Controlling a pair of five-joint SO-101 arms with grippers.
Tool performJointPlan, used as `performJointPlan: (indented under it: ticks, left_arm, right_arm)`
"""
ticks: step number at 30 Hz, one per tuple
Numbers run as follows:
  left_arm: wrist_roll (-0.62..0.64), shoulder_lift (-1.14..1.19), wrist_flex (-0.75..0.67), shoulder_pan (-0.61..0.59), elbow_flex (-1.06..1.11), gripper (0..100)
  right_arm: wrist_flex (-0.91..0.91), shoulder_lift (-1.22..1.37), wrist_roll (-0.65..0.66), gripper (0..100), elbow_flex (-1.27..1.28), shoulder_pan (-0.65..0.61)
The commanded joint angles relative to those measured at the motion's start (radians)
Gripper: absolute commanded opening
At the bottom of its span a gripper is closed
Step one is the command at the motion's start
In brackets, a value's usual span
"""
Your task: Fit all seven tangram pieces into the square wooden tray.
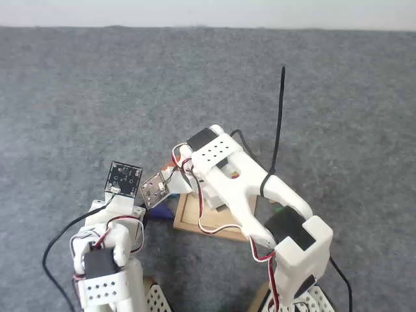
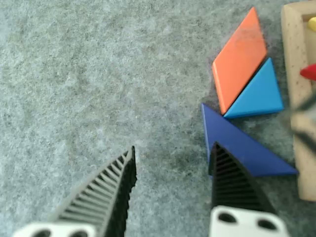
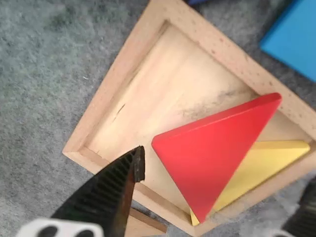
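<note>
Because the red triangle (image 3: 217, 153) lies tilted across the yellow triangle (image 3: 266, 163) inside the wooden tray (image 3: 123, 94), the right gripper (image 3: 222, 177), jaws spread either side of it, should probably nudge it flat toward a corner. Just left of the tray on the grey worktop (image 2: 98, 74), the left gripper (image 2: 175, 148) hangs with jaws spread beside the dark blue triangle (image 2: 229, 134), orange parallelogram (image 2: 240, 57) and light blue triangle (image 2: 259, 94).

Four triangles (image 2: 242, 145) (image 2: 259, 94) (image 3: 217, 148) (image 3: 261, 163), one parallelogram (image 2: 239, 59), one tray (image 3: 121, 74)
</note>
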Motion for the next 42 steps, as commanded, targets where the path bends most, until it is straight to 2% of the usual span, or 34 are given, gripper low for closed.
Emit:
performJointPlan:
  ticks: [1,5,9,12,14,17,18,22,29,36,42]
  left_arm:
    - [-0.009,0.003,0.006,0.0,-0.007,23]
    - [-0.009,0.003,0.006,0.0,-0.007,23]
    - [-0.009,0.003,0.006,0.0,-0.007,23]
    - [-0.009,0.003,0.006,0.0,-0.007,23]
    - [-0.009,0.003,0.006,0.0,-0.007,23]
    - [-0.009,0.003,0.006,0.0,-0.007,23]
    - [-0.009,0.003,0.006,0.0,-0.007,23]
    - [-0.009,0.003,0.006,0.0,-0.007,23]
    - [-0.006,0.003,0.006,0.0,-0.007,23]
    - [-0.006,0.003,0.006,0.0,-0.007,23]
    - [-0.006,0.003,0.006,0.0,-0.007,23]
  right_arm:
    - [0.015,-0.133,-0.041,47.5,-0.02,0.021]
    - [0.035,-0.303,-0.221,47.5,-0.014,0.081]
    - [-0.004,-0.444,-0.572,45.3,0.043,0.107]
    - [-0.139,-0.463,-0.853,32.1,0.141,0.107]
    - [-0.291,-0.449,-0.953,19.1,0.227,0.113]
    - [-0.541,-0.398,-0.971,2.4,0.336,0.108]
    - [-0.624,-0.377,-0.971,0.0,0.368,0.107]
    - [-0.845,-0.278,-0.977,4.0,0.428,0.107]
    - [-0.851,-0.205,-0.976,0.8,0.428,0.05]
    - [-0.762,-0.211,-0.968,0.8,0.427,-0.018]
    - [-0.697,-0.217,-0.799,0.8,0.425,-0.044]
